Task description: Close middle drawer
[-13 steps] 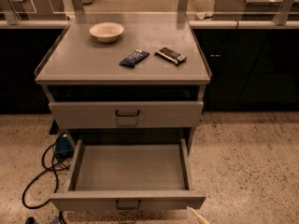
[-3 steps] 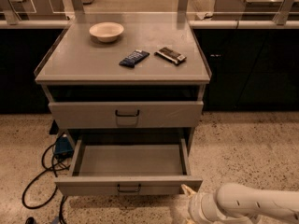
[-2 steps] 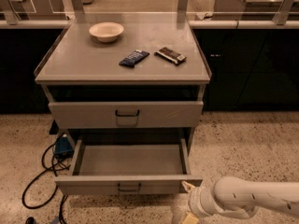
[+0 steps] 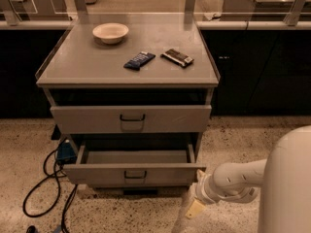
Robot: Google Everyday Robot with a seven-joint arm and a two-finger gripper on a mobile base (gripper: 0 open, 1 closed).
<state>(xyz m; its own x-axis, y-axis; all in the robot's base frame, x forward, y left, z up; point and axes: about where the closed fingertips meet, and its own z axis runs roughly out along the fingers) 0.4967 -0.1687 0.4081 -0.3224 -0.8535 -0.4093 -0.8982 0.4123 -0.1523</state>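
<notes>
— Where does the middle drawer [image 4: 97, 173] sit?

— Low in the frame, left of centre. It is partly pulled out of the cabinet [image 4: 73, 76], with its small dark handle [image 4: 135, 174] facing the camera.

— And the gripper [image 4: 193, 208]?

— Bottom of the frame, right of centre, on the white arm [image 4: 238, 178] reaching in from the right. It is just beside the drawer's right front corner and slightly lower. I cannot tell whether it touches the drawer, but it is parted wide.

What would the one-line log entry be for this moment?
middle drawer: partly open | gripper: low, by its front right corner | closing: not done
</notes>
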